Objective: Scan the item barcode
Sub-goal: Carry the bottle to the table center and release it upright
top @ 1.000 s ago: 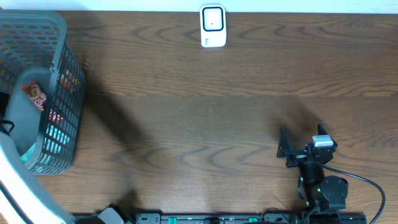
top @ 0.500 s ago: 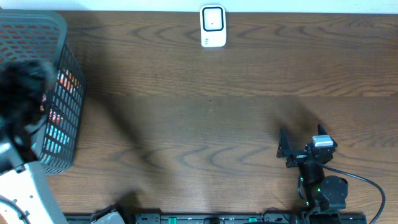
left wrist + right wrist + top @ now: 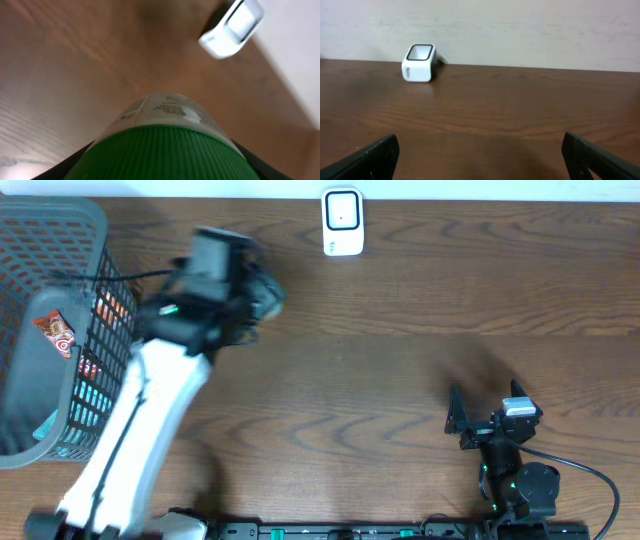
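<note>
The green-capped jar [image 3: 165,145] is clamped between the half-spread fingers of the left hand [image 3: 240,292] over the wooden surface [image 3: 380,380], with the white barcode scanner [image 3: 342,222] just ahead-right of that hand, the grey basket [image 3: 60,320] to its left, and the right hand [image 3: 480,157] wide open and empty.

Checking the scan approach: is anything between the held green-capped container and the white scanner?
Nothing visible does. Only bare table lies between the green-capped container and the scanner.
</note>
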